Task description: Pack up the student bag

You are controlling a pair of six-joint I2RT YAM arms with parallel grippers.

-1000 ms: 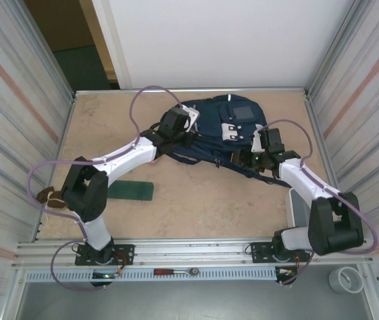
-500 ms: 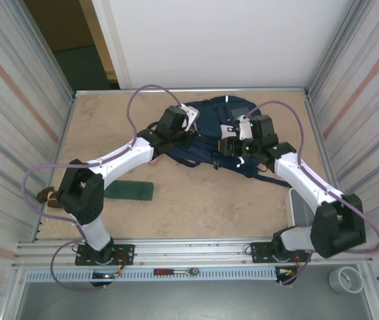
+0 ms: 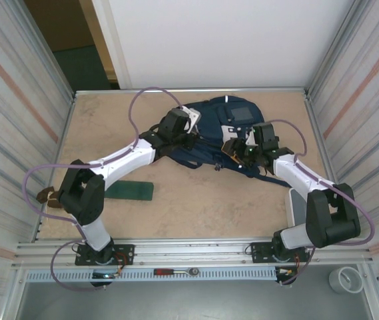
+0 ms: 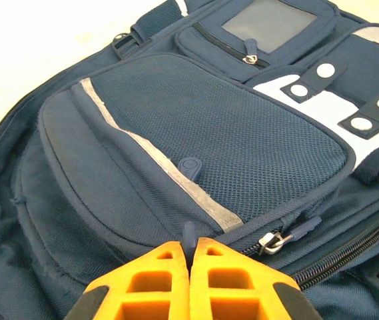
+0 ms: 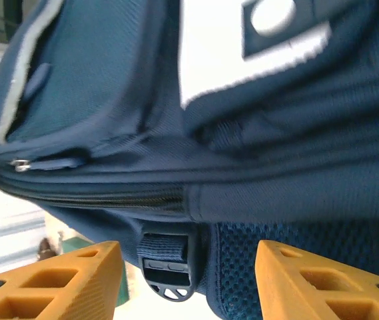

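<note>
The student bag (image 3: 232, 123) lies flat at the back of the table, navy blue with a white patch and grey stripes. My left gripper (image 3: 192, 133) rests on its left side, and the left wrist view shows this gripper (image 4: 190, 245) shut on a dark zip pull (image 4: 189, 232) just below the front pocket (image 4: 196, 120). My right gripper (image 3: 234, 148) is at the bag's near edge. In the right wrist view it (image 5: 189, 267) stands open, with a strap buckle (image 5: 168, 267) and the mesh strap (image 5: 242, 273) between its fingers, which touch neither.
A flat green piece (image 3: 130, 191) lies on the table by the left arm. A pale tray (image 3: 297, 207) sits at the right edge behind the right arm's base. Metal walls close in both sides, and a second zip slider (image 4: 272, 241) shows near the held pull.
My right gripper swung left over the bag, then came back down to its near edge and opened slightly. The left gripper stayed shut on the zip pull.
</note>
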